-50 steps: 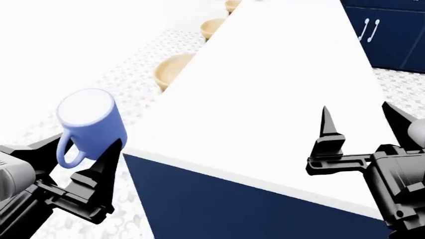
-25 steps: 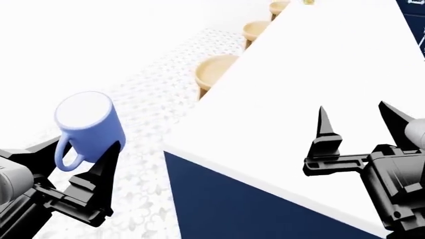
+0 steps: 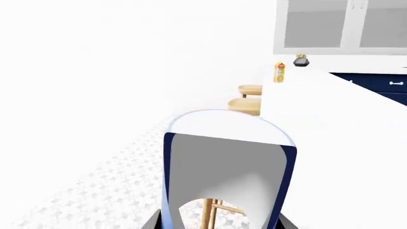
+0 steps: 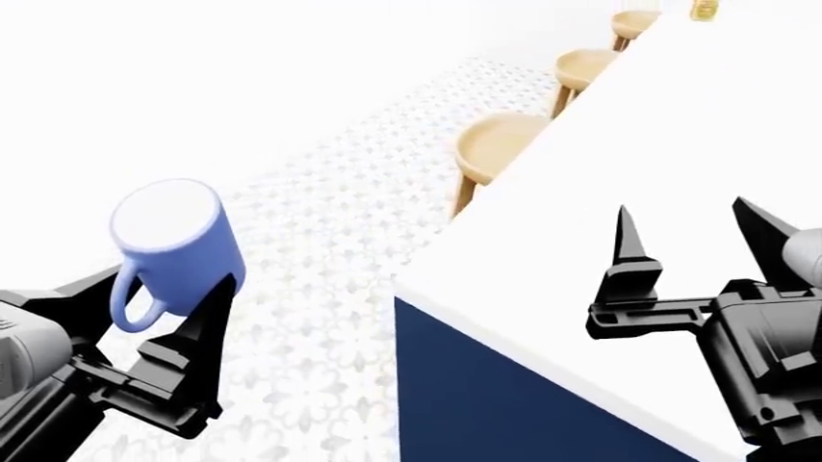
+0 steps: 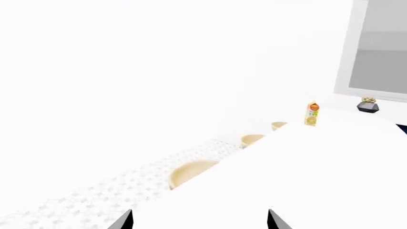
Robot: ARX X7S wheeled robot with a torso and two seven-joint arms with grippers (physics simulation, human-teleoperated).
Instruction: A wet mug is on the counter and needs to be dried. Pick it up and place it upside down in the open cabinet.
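Clamped around the mug point(image 4: 176, 248) is the left hand point(image 4: 141, 318), whose two dark fingers point(image 4: 206, 322) are pressed against the lower part of the mug's wall in the head view. The mug is held off the surface point(image 4: 617, 183), out over the patterned floor point(image 4: 346, 260), well apart from the surface's near corner. It is tilted, with its thin loop handle point(image 4: 129, 298) turned toward the lower left of the head view and one pale round end turned up toward the head camera; whether that end is the mouth or the base cannot be told from that view. In the left wrist view the mug point(image 3: 226, 176) fills the lower middle, and its pale hollow is seen between dark blue edges.

The right hand point(image 4: 694, 252) is held above the white surface with its fingers point(image 4: 629, 252) spread apart and nothing between them. In the right wrist view only the two dark fingertips point(image 5: 124, 220) are seen at the edge of the picture.

Three tan stools point(image 4: 501, 144) are lined up along the left side of the surface. An orange carton point(image 5: 311, 113) and a small dark pot point(image 5: 367, 105) are seen standing far down the surface in the right wrist view.
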